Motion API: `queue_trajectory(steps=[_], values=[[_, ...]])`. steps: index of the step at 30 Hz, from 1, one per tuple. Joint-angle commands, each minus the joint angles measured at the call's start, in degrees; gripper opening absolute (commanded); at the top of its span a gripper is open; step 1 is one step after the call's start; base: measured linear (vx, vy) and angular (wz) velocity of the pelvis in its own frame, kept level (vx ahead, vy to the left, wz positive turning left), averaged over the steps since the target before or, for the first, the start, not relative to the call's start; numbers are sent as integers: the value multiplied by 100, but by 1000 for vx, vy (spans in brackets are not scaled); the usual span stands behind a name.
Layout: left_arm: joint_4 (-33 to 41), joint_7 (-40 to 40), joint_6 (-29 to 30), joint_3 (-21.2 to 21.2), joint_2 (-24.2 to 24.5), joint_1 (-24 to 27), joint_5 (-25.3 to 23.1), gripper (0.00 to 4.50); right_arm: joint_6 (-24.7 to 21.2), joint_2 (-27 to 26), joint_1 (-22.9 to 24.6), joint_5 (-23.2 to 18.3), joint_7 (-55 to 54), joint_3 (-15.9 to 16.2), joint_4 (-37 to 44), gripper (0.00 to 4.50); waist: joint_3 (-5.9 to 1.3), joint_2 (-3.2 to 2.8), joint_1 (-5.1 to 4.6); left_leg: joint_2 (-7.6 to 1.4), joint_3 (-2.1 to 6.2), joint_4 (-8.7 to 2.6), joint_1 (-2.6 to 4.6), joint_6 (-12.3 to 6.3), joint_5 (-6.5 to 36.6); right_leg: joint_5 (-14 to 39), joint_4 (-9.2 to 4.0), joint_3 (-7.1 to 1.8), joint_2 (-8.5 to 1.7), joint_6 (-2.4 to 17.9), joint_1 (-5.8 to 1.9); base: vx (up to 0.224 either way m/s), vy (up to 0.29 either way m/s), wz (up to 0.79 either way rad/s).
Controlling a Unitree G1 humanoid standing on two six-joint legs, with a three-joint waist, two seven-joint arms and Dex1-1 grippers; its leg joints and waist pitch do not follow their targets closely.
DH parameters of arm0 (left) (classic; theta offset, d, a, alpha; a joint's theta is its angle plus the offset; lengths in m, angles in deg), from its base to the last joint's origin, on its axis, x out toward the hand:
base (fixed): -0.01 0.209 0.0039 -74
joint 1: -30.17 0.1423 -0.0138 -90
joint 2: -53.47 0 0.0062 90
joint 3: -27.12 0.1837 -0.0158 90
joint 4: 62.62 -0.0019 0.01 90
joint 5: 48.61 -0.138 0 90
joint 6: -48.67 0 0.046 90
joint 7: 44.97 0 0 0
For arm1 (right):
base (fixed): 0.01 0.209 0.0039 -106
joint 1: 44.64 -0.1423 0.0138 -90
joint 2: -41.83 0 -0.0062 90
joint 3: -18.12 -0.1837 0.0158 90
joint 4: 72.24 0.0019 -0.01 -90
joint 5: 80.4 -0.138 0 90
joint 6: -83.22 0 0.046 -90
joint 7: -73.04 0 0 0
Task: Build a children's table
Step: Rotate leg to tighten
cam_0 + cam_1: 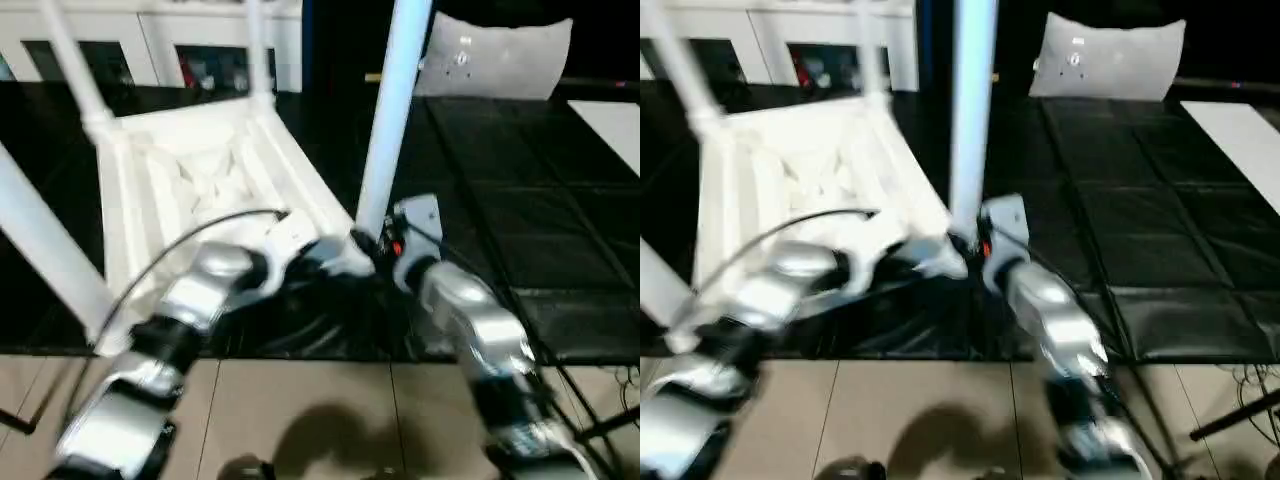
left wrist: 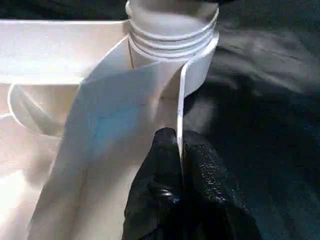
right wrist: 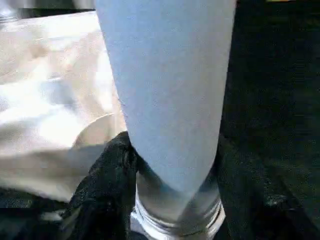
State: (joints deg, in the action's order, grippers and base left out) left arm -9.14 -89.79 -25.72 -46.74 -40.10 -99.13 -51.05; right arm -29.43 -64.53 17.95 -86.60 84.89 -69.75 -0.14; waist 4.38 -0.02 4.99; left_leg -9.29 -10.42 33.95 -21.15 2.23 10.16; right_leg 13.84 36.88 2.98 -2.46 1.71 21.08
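The white table top [image 1: 215, 175] lies upside down on the black workbench, ribbed underside up. White legs stand up from its corner sockets. The leg at the near right corner [image 1: 395, 110] rises steeply, its threaded base [image 2: 172, 35] sitting in the round socket. My right gripper [image 1: 372, 248] is shut on this leg just above the socket, with a black finger [image 3: 102, 187] on each side of the tube. My left gripper [image 2: 180, 147] is shut on the thin white rim of the top [image 2: 181, 95], right beside that socket.
The black mat-covered workbench [image 1: 520, 200] stretches to the right. A grey cushion [image 1: 495, 55] lies at the back, white cabinets [image 1: 150, 40] at the back left, and a white board [image 1: 615, 120] at far right. Tiled floor [image 1: 300, 410] lies in front. A black cable [image 1: 190, 235] arcs over my left forearm.
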Motion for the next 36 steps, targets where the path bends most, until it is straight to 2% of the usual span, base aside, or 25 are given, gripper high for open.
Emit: queue_trajectory(steps=[1,3,5,8,10,12,13,14,15,16,18,20,21,22,24,26,27,29,32,34,36], values=[[66,465,-266,-75,-478,-245,124,0,-77,-553,52,-119,-71,430,-411,195,-372,26,10,-419,202,-405,75,-23,686,449,-519,-384,-705,1105,-168,0,0,0],[51,418,-357,-19,-478,-244,62,0,125,-560,53,-92,-127,355,-425,264,-386,26,26,-418,205,-401,60,-119,527,64,-491,-373,-711,1106,-207,0,0,0],[98,266,-477,18,-376,-166,-14,0,321,-507,169,-70,-23,170,-280,271,-380,26,21,-425,199,-405,57,-186,542,-30,-497,-372,-709,1090,-206,0,0,0],[130,120,-578,58,-276,-104,-31,0,499,-355,267,-133,270,179,-141,301,-372,27,34,-434,201,-411,65,-216,643,71,-508,-370,-713,1078,-217,0,0,0],[217,-155,-791,112,-78,27,-35,0,729,-48,453,-232,754,187,108,309,-365,33,46,-441,202,-409,57,-256,683,111,-523,-373,-725,1051,-229,0,0,0],[315,-413,-931,133,89,150,-17,0,914,244,601,-317,1162,181,311,322,-372,38,31,-447,199,-407,47,-333,549,-161,-484,-364,-702,1080,-222,0,0,0],[387,-647,-1080,152,227,246,1,0,1001,507,713,-421,1569,197,473,337,-382,49,46,-443,208,-401,41,-351,503,-228,-483,-355,-705,1063,-253,0,0,0],[419,-764,-1146,160,289,290,18,0,1022,630,760,-470,1760,205,545,337,-393,43,53,-439,210,-379,20,-433,438,-387,-463,-353,-710,1037,-262,0,0,0],[520,-1127,-1334,166,461,419,100,0,1015,987,904,-637,2382,228,761,351,-392,44,51,-442,212,-372,11,-506,409,-533,-452,-344,-700,1056,-272,0,0,0],[544,-1200,-1347,161,489,442,130,0,988,1058,928,-670,2500,236,802,356,-383,44,46,-442,197,-368,5,-555,423,-576,-454,-353,-695,1063,-257,0,0,0],[717,-1708,-1413,172,662,567,331,0,817,1500,1053,-859,3263,323,1024,376,-409,37,55,-450,187,-346,13,-662,360,-731,-423,-334,-690,1179,-230,0,0,0],[858,-2151,-1421,222,805,648,475,0,828,1834,1115,-937,3852,425,1131,376,-398,44,59,-451,187,-335,-18,-737,341,-800,-409,-318,-685,1225,-227,0,0,0],[913,-2364,-1408,279,889,676,507,0,820,1964,1119,-986,4099,455,1156,376,-385,37,70,-455,180,-339,2,-738,459,-582,-440,-312,-689,1260,-208,0,0,0],[913,-2364,-1408,279,889,676,507,0,820,1964,1119,-986,4099,455,1156,376,-379,35,80,-462,179,-343,3,-721,503,-457,-447,-307,-694,1274,-205,0,0,0],[937,-2962,-1520,536,1145,694,405,0,870,2306,1026,-1136,4742,558,1087,376,-367,45,122,-484,176,-356,24,-652,637,-39,-485,-305,-698,1283,-193,0,0,0],[962,-3242,-1579,662,1248,697,359,0,951,2443,950,-1151,5052,649,1009,376,-360,23,152,-501,172,-365,30,-604,666,69,-482,-299,-690,1278,-170,0,0,0],[985,-3410,-1610,734,1303,691,344,0,982,2518,896,-1152,5244,704,961,376,-363,40,165,-508,166,-366,42,-580,694,71,-476,-296,-693,1301,-157,0,0,0],[1015,-3597,-1640,792,1350,677,348,0,970,2597,819,-1172,5478,768,907,376,-361,32,191,-513,167,-369,48,-574,681,54,-469,-293,-706,1332,-151,0,0,0],[1030,-3804,-1691,831,1395,621,355,0,852,2694,693,-1239,5915,895,846,342,-373,41,244,-505,159,-359,39,-585,623,10,-455,-279,-711,1361,-166,0,0,0],[965,-3896,-1760,839,1414,536,331,0,774,2777,610,-1261,6262,1030,790,339,-382,39,290,-511,151,-347,52,-618,572,-65,-445,-277,-712,1348,-149,0,0,0],[913,-3954,-1786,837,1422,481,337,0,742,2846,551,-1267,6504,1139,734,314,-383,50,305,-504,155,-344,33,-643,581,-98,-432,-262,-717,1364,-159,0,0,0]])
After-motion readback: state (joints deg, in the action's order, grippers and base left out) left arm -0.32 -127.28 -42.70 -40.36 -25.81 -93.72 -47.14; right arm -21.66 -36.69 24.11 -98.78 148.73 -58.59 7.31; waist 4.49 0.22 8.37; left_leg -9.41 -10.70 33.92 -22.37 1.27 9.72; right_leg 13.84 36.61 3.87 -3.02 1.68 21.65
